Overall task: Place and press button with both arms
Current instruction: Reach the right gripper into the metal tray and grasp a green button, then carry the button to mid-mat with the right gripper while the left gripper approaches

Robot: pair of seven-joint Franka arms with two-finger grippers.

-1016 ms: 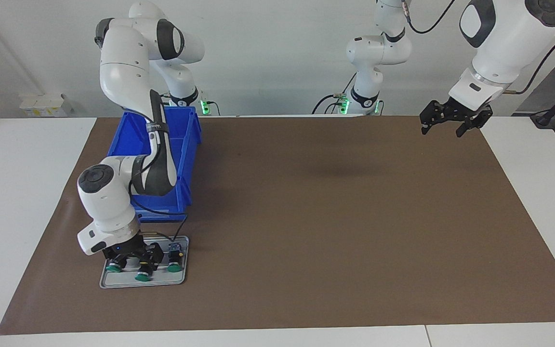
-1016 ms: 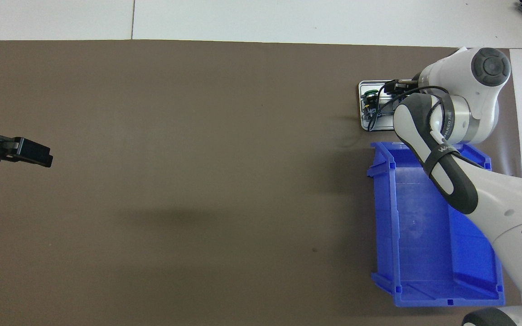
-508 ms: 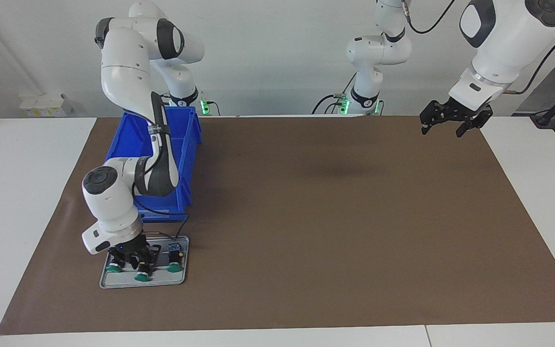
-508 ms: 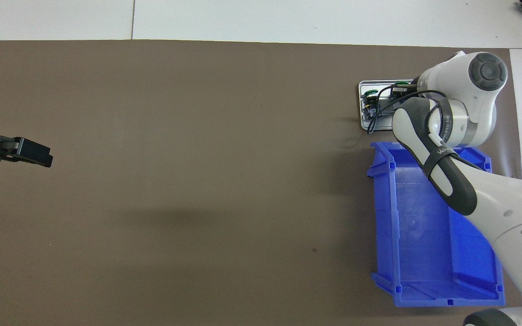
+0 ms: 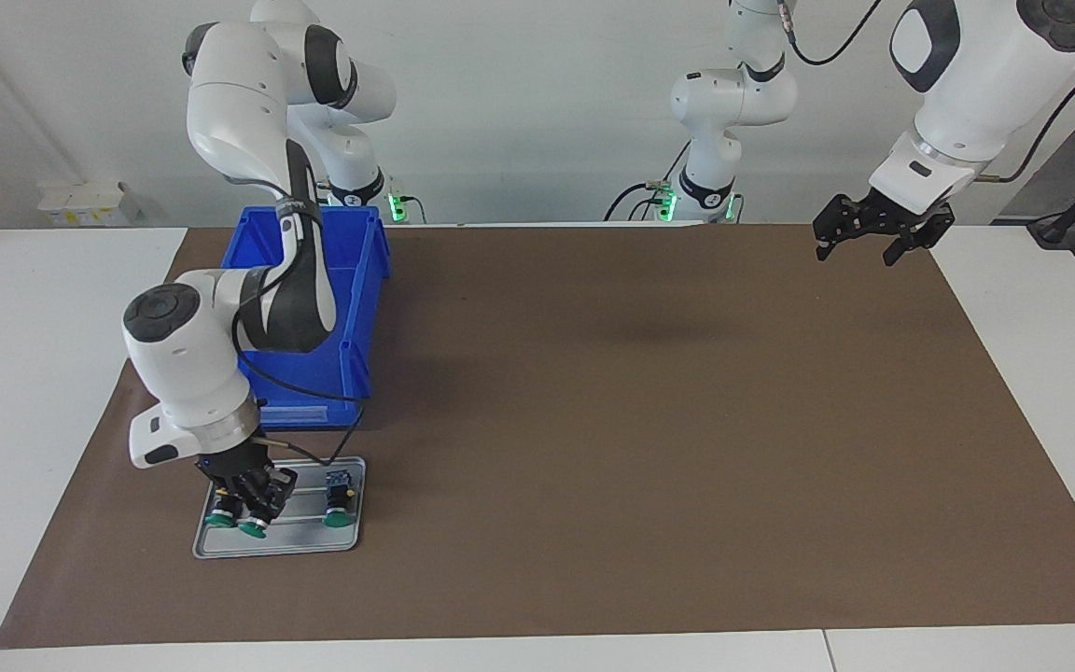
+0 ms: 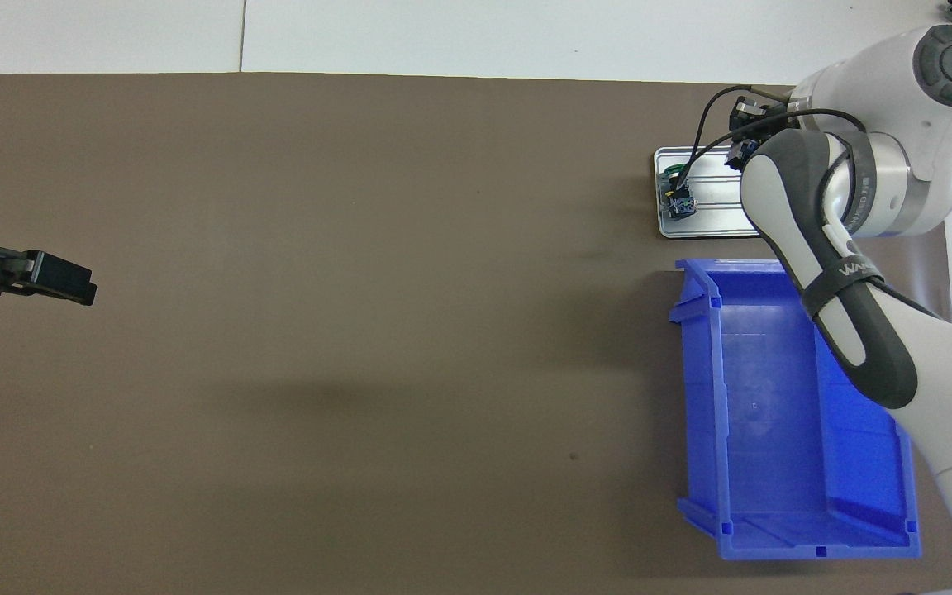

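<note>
**Right arm has a button in its grip above the tray**

The worktop [image 5: 593, 420] is the biggest thing here, covered by a brown mat, with a blue bin [image 5: 314, 308] standing at the right arm's end. Farther from the robots than the bin lies a small metal tray [image 5: 281, 541]. The right arm bends low over that tray, and its right end effector [image 5: 253, 504] has its fingers together, clamped on the button [image 5: 252, 527], the green cap pointing down and out toward the tray's outer edge. The button is raised well clear of the tray. A second button [image 5: 217, 519] sits right beside it, toward the table's end, and a third [image 5: 340, 513] stands apart at the tray's other end.

The left arm waits, its left end effector [image 5: 878, 238] hanging with fingers apart over the mat's corner at its own end.

To my eye the step is carrying the button out. It would pay to keep it high at first, since the neighbour sits so close that a sideways drag might knock it. The button hangs tilted, so it probably needs levelling before it is set on its base, cap upward, somewhere the left arm can reach to press.
</note>
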